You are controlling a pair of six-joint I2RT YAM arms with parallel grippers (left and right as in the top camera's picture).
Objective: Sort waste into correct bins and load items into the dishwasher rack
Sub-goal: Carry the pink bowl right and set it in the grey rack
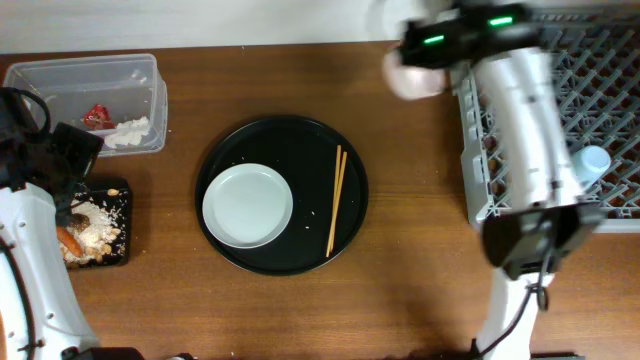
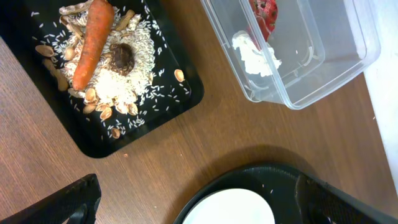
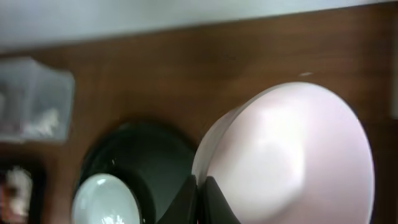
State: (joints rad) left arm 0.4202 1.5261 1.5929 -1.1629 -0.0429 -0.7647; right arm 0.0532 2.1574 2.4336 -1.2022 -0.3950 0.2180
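Observation:
My right gripper (image 3: 200, 190) is shut on the rim of the pinkish-white bowl (image 3: 292, 155), held in the air at the back, left of the grey rack (image 1: 600, 90); the bowl (image 1: 412, 78) looks blurred from overhead. A light-blue cup (image 1: 592, 162) sits in the rack. The pale plate (image 1: 248, 206) and chopsticks (image 1: 336, 200) lie on the round black tray (image 1: 290, 135). My left gripper (image 2: 196, 202) is open and empty over the table between the black rectangular tray (image 2: 168, 106) and the plate (image 2: 230, 208). That tray holds rice crumbs (image 2: 134, 65), a carrot (image 2: 93, 40) and a brown lump (image 2: 122, 57). The clear tub (image 2: 336, 68) holds the red wrapper (image 2: 264, 12) and white tissue (image 2: 255, 55).
The clear tub (image 1: 150, 110) stands at the back left, with the black rectangular tray (image 1: 122, 250) in front of it. The rack fills the right back corner. A pale wall runs along the table's far edge.

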